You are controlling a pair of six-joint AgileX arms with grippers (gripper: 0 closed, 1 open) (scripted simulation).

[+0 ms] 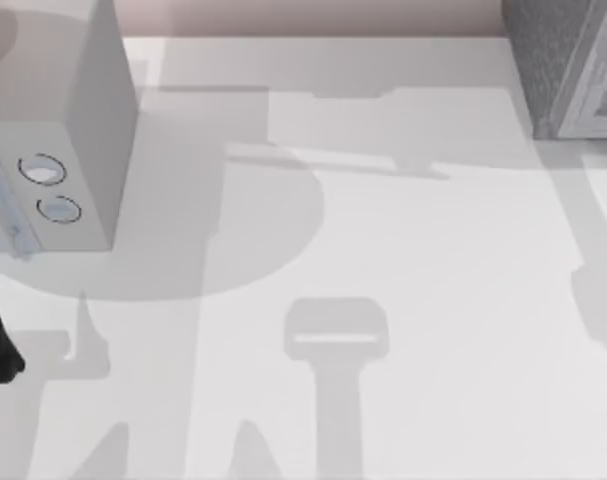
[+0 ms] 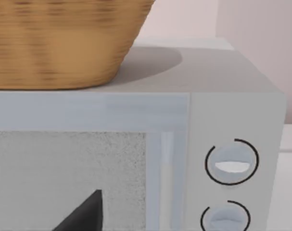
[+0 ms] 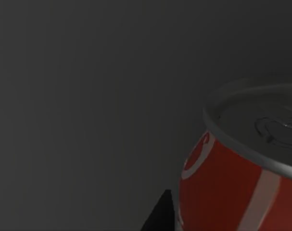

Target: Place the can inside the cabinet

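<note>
The can (image 3: 242, 178) stands just beside my right pincer's finger (image 3: 160, 214). Before my left pincer stands the box with dials (image 2: 232, 120), a basket (image 2: 64, 43) on it.

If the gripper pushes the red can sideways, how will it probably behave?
The can looks like a rigid metal cylinder, so it should keep its shape. Its glossy, curved wall probably slips easily against fingers. If knocked onto its side, it would likely roll.

A smooth light-grey box (image 1: 78, 120) with two round dials (image 1: 50, 188) stands at ten o'clock on the white counter (image 1: 403, 300). A woven basket (image 2: 64, 43) rests on the box's flat top, touching it.
</note>
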